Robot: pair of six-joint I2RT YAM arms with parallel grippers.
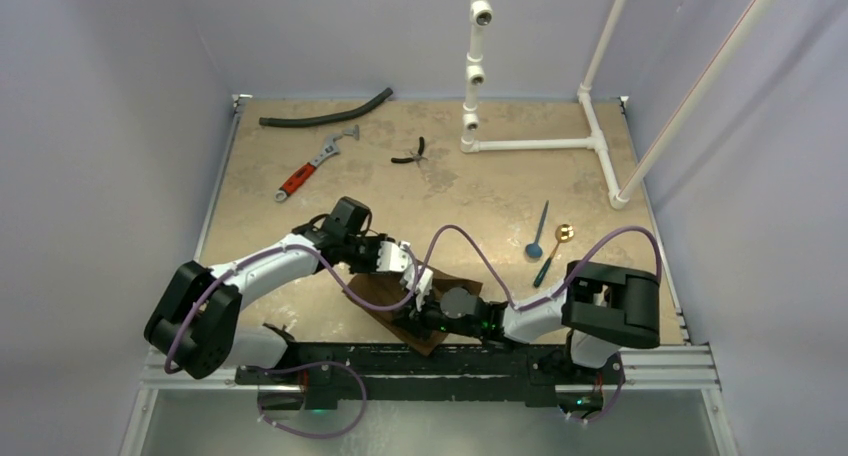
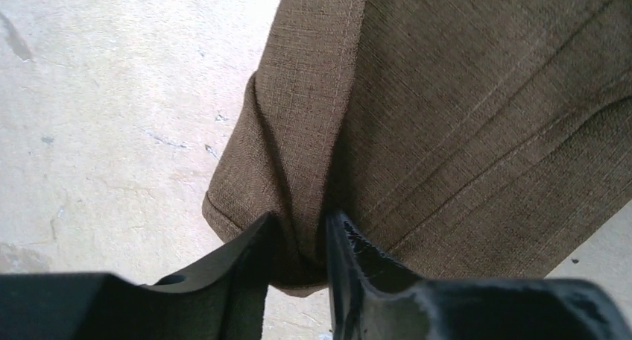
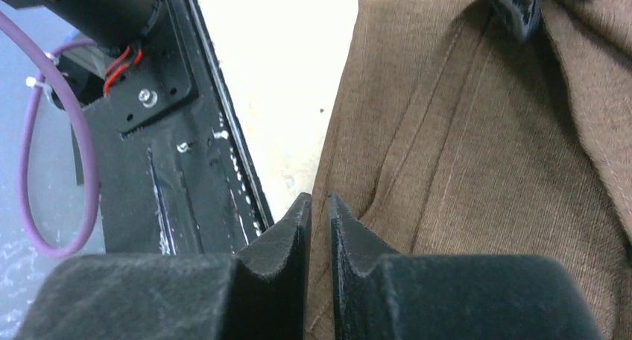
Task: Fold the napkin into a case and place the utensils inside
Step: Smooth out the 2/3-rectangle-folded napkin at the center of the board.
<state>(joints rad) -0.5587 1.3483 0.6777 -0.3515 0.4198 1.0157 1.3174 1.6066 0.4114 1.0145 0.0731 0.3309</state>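
The napkin [image 1: 462, 282] lies at the near middle of the table, only partly folded and not yet a case. The utensils [image 1: 536, 248] wait well apart on the right, none tucked in. My left gripper [image 2: 298, 221] pinches a bunched fold at one corner. The right gripper [image 3: 314, 202] has its jaws nearly pressed together on the hem. The cloth seems to run slantwise, far left to near right, though the arms hide much of it.
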